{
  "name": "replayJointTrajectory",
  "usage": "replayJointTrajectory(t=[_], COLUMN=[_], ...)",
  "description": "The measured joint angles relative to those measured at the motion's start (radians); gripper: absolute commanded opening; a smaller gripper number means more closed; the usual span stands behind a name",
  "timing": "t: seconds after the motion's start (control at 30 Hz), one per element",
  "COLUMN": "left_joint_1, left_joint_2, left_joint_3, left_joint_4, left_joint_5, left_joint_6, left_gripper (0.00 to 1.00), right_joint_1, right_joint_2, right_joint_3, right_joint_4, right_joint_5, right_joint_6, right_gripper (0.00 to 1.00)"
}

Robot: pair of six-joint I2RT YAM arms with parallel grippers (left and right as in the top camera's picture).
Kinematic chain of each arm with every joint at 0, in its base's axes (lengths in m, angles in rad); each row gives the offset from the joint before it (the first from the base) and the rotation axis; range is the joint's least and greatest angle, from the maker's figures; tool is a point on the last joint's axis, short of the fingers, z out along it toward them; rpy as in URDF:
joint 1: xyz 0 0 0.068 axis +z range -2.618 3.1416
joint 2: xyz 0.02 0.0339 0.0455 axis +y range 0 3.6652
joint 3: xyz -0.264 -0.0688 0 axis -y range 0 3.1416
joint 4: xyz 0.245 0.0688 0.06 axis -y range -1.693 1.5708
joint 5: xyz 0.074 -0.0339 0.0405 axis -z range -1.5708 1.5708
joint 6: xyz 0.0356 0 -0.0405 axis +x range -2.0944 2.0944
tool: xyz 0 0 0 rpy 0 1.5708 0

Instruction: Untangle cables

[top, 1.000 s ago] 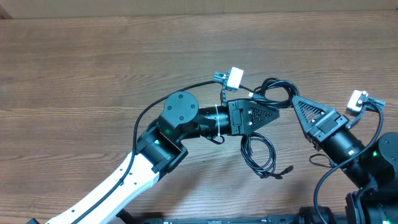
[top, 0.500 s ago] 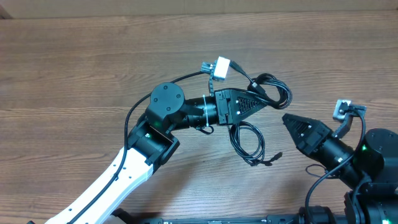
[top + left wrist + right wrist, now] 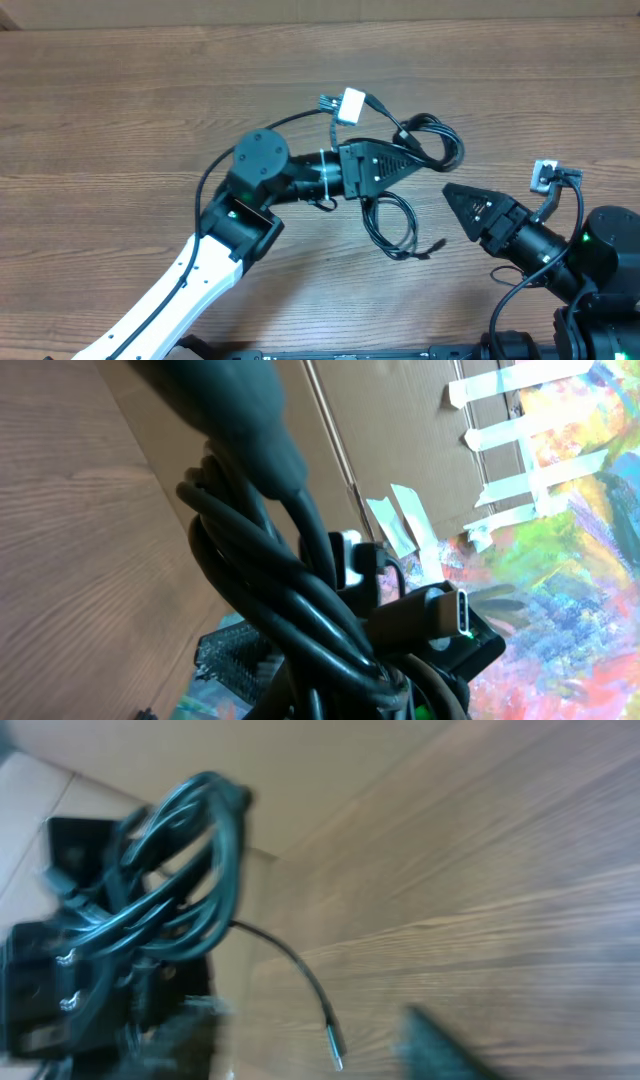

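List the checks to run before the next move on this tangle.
1. Left gripper shut on the cables: ok.
2. Right gripper apart from the cables: ok.
3. Right gripper wide enough to take a strand: ok.
4. Lower loop in plain view from overhead: ok.
5. Free plug end visible and ungripped: ok.
6. How the strands cross inside the bundle: cannot tell.

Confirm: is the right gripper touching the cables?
Apart. Overhead shows bare table between the right gripper tip and the cables bunched at the left gripper.
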Motion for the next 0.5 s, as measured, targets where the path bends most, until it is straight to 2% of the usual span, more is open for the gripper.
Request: replayJointTrajectory(t=[0.23, 0.5], left_joint_1=[0.061, 0.061], left_joint_2=[0.0, 0.0], left_joint_3=[0.0, 0.0], left_joint_4=[0.013, 0.077], left_joint_5=[0.084, 0.156], left_joint_6=[0.011, 0.012], left_gripper=[0.04, 0.04], right_joint_1=[0.0, 0.0], right_joint_2=[0.0, 0.0], right_joint_3=[0.0, 0.0], right_joint_4=[0.088, 0.098], right_joint_5=[-0.059, -0.019], right_joint_6=[0.047, 0.082], right_gripper=[0.82, 0.8])
